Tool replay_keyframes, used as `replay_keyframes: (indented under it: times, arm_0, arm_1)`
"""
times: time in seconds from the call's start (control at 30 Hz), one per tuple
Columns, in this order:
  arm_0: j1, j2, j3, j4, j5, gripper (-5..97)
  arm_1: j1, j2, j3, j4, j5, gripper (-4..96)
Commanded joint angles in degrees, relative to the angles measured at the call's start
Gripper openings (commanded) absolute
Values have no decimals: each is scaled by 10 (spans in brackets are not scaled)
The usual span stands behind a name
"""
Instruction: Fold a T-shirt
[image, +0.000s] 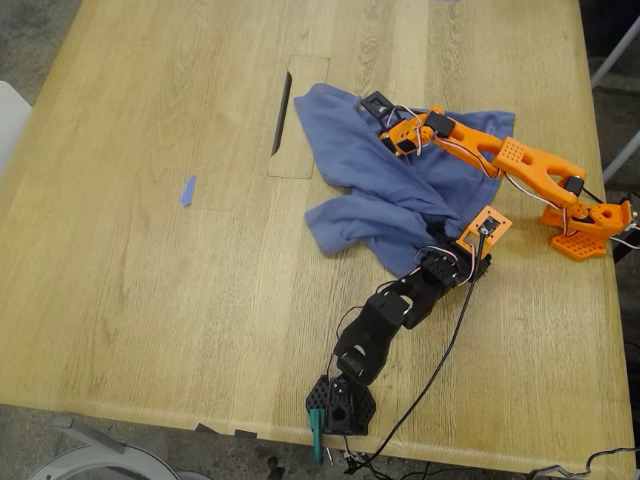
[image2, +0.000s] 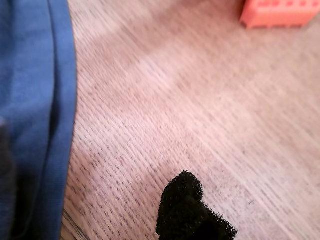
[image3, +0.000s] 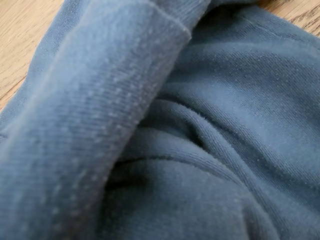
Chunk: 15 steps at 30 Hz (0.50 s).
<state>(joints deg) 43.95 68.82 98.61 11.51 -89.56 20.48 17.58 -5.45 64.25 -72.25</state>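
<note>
Lying bunched on the table (image: 150, 300), the shirt (image: 400, 180) spreads under both arms. Its hem runs just beside my first gripper (image2: 192, 212), cloth fills the view at my second gripper; whether either's fingers are apart, I cannot tell.

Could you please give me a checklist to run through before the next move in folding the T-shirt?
1. T-shirt lying flat: not ok, it is crumpled in a heap.
2. T-shirt fully on the table: ok.
3. My first gripper at the cloth's edge: ok, the hem runs beside it in its wrist view.
4. My first gripper holding cloth: cannot tell.
5. My second gripper over the shirt: ok; whether it grips cannot tell.
6. Blue tape strip apart from the shirt: ok.
</note>
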Motion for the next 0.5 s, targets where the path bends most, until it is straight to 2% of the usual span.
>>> replay_keyframes:
  times: [0.0, 0.2, 0.3, 0.47]
  arm_0:
    - [-29, 3, -54, 33, 18, 705]
    - [-63, -44, -85, 54, 41, 693]
    - [-77, -48, -85, 57, 80, 671]
    - [-104, -51, -84, 77, 101, 638]
  arm_1:
    - [1, 55, -26, 2, 0, -2]
    - [-7, 62, -26, 5, 1, -2]
    - [-9, 66, -26, 7, 1, -2]
    - [-11, 70, -26, 10, 0, -2]
